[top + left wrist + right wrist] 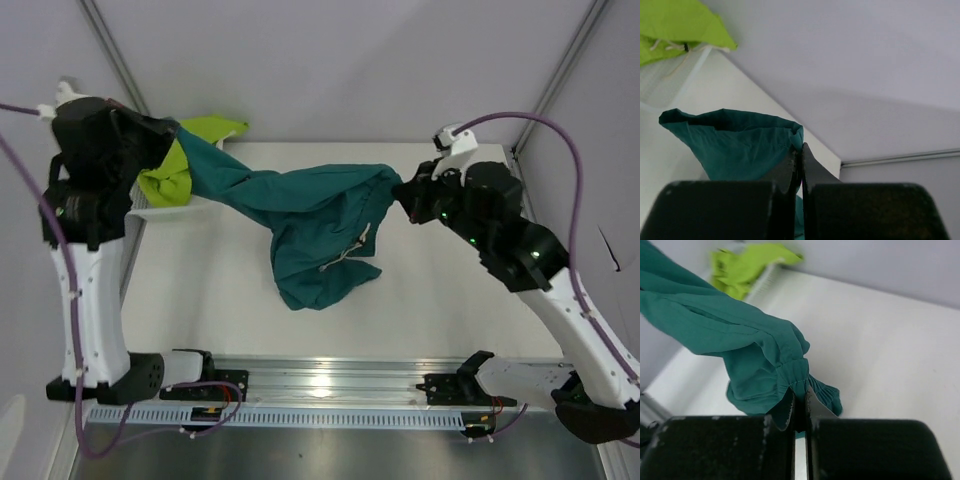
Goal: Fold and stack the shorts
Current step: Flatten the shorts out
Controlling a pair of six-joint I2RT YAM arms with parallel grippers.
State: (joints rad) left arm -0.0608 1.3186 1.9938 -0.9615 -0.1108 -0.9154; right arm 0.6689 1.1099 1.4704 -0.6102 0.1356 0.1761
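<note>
Stretched between the two arms, above the surface (450, 300): dark teal shorts (310, 215). Long axis left to right across the workspace, left end higher and farther back, right end a little nearer; middle sagging.

Left fingers (790, 167) pressed together on the left end of the teal shorts, only a thin seam of fabric between the tips. In the left wrist view, an open, smooth-edged fold of teal cloth (740, 145) fanning away just beyond the tips.

Right fingers (785, 410) likewise closed tight, pinching the gathered, ruffled waistband of the teal shorts (740, 335). In the top view, right fingers (408, 195) at the right tip of the garment.

From the middle, one lobe hanging down toward the near edge, reaching the surface; pale drawstring (350, 250) dangling on it, ends pointing near-left.

Lime yellow-green shorts (185, 165) bunched in the white mesh basket (150, 205) at the far left, one corner sticking out to the right past the far rim. Teal left end crossing just over this lime pair. Lime pair untouched by either arm, unfolded.
</note>
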